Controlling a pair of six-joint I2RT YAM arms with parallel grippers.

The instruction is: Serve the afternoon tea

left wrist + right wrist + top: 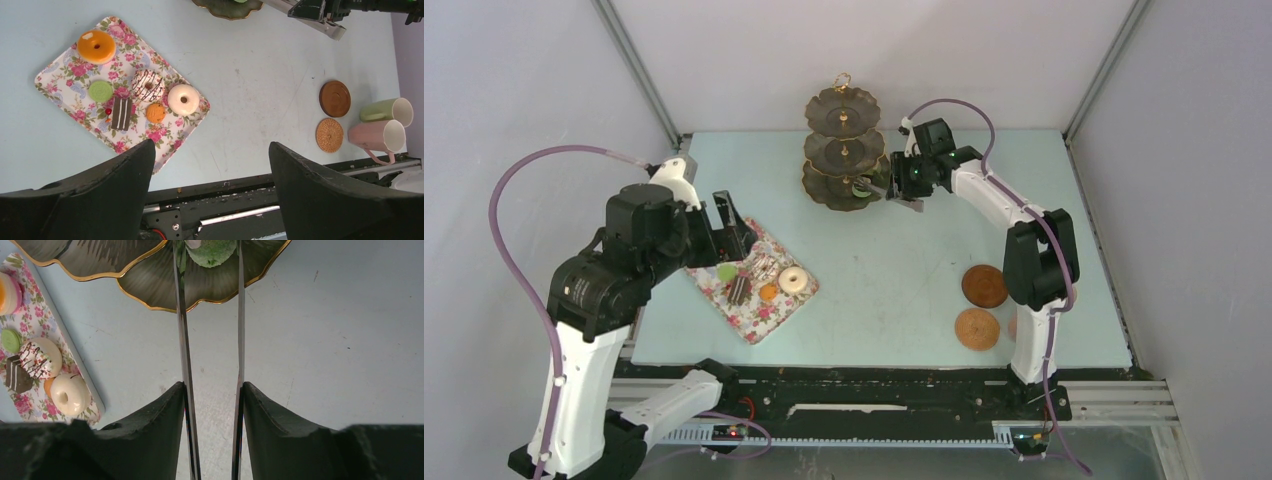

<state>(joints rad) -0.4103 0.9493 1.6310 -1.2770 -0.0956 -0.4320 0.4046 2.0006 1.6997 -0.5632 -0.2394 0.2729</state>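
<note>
Six small cakes sit close together on the floral tray [65, 80] at the near left of the table [894, 260]: an orange doughnut [96, 46], a green disc [100, 91], a drizzled doughnut [148, 85], a white doughnut [183, 99], a chocolate bar [121, 113] and a small orange biscuit [155, 112]. The left claw [209, 147] hovers above them with its fingers spread wide, holding nothing. At the far middle stands a three-tier stand [819, 195]. The right claw [212, 387] is clamped on the tongs [182, 340], whose blades flank a green cake [212, 251] over the bottom tier; whether it rests there I cannot tell. At the near right lie a dark coaster [335, 98] and a woven coaster [329, 135], with a pale green cup [387, 111] and a pink cup [377, 137] standing upright just beside them. The cakes look light, hard and glossy, so probably slippery between metal blades; taking each across its outer edge seems safest. The cups look stiff and are best held by the wall near the rim.
</note>
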